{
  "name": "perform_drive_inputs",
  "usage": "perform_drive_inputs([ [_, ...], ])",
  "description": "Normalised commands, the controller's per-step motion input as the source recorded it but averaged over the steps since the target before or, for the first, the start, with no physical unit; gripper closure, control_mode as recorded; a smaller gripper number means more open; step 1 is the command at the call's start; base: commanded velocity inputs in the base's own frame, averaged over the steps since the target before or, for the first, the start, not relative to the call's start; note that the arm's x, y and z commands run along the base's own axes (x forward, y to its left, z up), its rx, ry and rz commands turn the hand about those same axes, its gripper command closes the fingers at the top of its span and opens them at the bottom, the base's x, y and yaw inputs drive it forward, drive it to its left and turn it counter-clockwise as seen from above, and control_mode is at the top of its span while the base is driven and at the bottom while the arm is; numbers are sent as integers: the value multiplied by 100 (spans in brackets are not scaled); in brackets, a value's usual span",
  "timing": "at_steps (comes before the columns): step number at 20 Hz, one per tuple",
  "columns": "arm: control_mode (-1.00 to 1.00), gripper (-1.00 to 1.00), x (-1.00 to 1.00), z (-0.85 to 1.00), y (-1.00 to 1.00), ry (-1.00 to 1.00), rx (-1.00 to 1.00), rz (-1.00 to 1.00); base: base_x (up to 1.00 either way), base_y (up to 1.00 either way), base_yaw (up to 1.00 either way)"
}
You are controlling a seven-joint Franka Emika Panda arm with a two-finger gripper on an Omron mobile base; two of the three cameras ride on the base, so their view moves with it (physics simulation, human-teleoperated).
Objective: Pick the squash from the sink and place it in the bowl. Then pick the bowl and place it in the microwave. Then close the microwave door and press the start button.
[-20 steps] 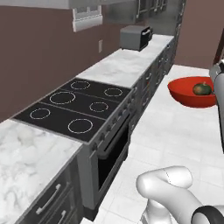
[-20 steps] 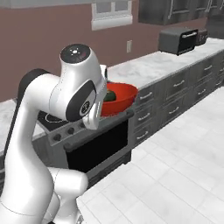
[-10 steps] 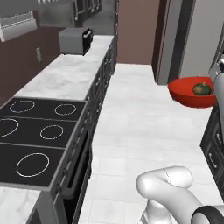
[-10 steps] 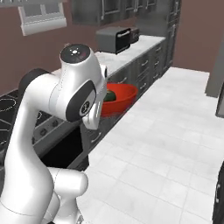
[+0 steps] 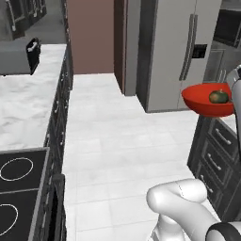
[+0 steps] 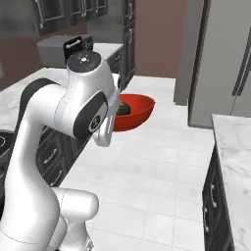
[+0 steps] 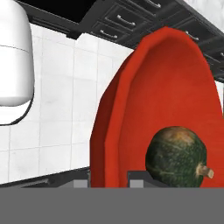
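Since the earlier frame the base has turned: the stove has slid to 7 o'clock in the left base view and the refrigerator (image 5: 181, 52) now stands ahead. The gripper (image 7: 109, 177) pinches the rim of the red bowl (image 5: 203, 100), carried above the floor (image 5: 127, 141). The squash (image 5: 219, 97) lies inside it.
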Motion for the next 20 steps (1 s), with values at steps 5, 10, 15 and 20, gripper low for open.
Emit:
perform_drive_inputs([
  [5,100,100,0,0,0,0,0,0,100,0,-35],
  [10,100,100,0,0,0,0,0,0,100,9,-26],
  [15,100,100,0,0,0,0,0,0,100,1,-19],
  [20,100,100,0,0,0,0,0,0,100,0,-16],
])
